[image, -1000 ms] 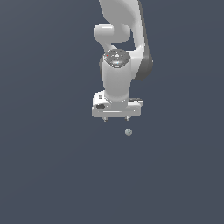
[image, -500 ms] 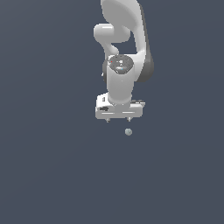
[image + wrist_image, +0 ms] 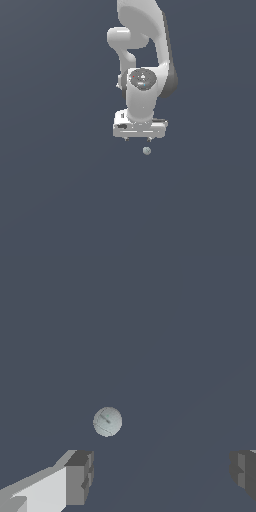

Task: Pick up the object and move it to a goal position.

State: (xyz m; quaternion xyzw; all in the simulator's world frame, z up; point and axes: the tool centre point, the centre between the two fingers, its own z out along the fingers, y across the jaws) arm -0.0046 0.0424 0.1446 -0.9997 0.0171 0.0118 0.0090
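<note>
Gripper (image 3: 138,138) released, jaws spread wide; ball (image 3: 146,150) lies just beyond the fingertips (image 3: 80,476), nearer one finger, not touching either.

Place: a bare simulated scene, not a real room
Evidence: flat dark grey-blue ground (image 3: 60,200), smooth shading, without any furniture

Exterior view: set well back, facing the arm (image 3: 145,75) head-on, framing the whole pincer (image 3: 138,138) with the ball (image 3: 146,151) just beneath. Wrist view: mounted on the wrist, aimed past both fingertips (image 3: 80,476), very near the ball (image 3: 107,421). Shared by both: ball, fingertips and dark grey ground.
</note>
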